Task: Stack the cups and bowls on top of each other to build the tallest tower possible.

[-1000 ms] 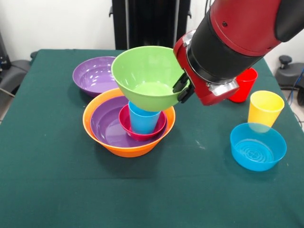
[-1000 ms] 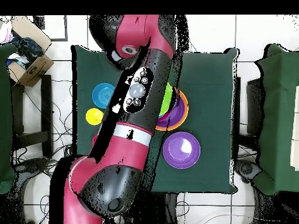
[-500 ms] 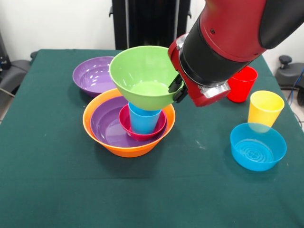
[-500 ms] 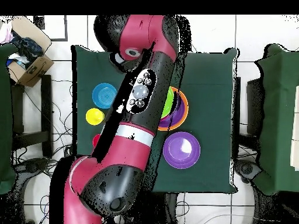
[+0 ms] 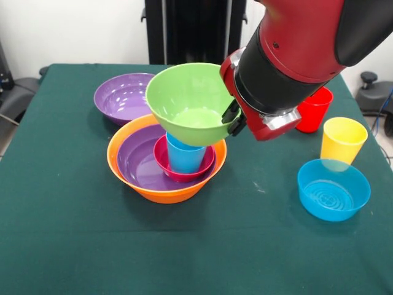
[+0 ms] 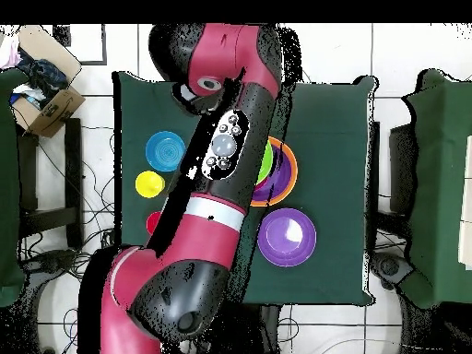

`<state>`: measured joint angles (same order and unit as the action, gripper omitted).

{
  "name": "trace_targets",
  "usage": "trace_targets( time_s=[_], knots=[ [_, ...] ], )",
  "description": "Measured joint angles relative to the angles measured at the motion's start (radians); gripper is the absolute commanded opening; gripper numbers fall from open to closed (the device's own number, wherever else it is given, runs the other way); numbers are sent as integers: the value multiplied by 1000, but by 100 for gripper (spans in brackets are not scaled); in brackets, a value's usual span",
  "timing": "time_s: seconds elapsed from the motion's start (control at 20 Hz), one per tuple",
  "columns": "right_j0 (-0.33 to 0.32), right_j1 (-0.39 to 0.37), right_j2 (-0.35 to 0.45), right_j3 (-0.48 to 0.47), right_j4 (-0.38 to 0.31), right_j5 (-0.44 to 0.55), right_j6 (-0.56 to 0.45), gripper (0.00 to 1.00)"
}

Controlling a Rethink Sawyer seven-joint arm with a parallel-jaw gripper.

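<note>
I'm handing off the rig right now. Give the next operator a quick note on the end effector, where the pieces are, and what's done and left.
End effector: shut on the green bowl, held over the blue cup.
Tower: large orange bowl, purple bowl, pink-red bowl, blue cup inside.
Loose: second purple bowl, red cup, yellow cup, blue bowl.
Left: set down the green bowl, then add the rest.

Front camera sits close, facing across the green table; overhead camera looks straight down from afar; both share it.
</note>
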<state>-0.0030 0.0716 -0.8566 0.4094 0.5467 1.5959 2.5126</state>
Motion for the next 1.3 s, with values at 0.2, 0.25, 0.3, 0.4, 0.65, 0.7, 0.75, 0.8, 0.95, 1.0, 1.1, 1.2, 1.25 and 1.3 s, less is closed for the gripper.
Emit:
trace_targets(
  time_s=[0.2,0.25,0.3,0.4,0.65,0.7,0.75,0.8,0.95,1.0,1.1,1.2,1.25,1.3],
  knots=[
    [0,0,4,0,-4,-22,0,0],
    [0,0,4,0,-5,-26,0,0],
    [0,0,4,0,-6,-29,0,0],
    [0,0,4,0,-7,-37,0,0],
    [-1,0,4,0,-7,-40,0,0],
    [-1,0,4,0,-7,-40,0,0],
    [-1,0,4,0,-7,-40,0,0],
    [-1,0,4,0,-7,-40,0,0],
    [-1,0,4,0,-14,-40,0,0],
    [-1,0,4,1,-22,-40,0,0],
    [-1,0,4,1,-31,-40,0,0],
    [-1,-1,4,3,-44,-40,0,0],
    [0,-3,5,8,-53,-40,0,0],
    [0,-4,5,10,-56,-40,0,0]
  ],
)
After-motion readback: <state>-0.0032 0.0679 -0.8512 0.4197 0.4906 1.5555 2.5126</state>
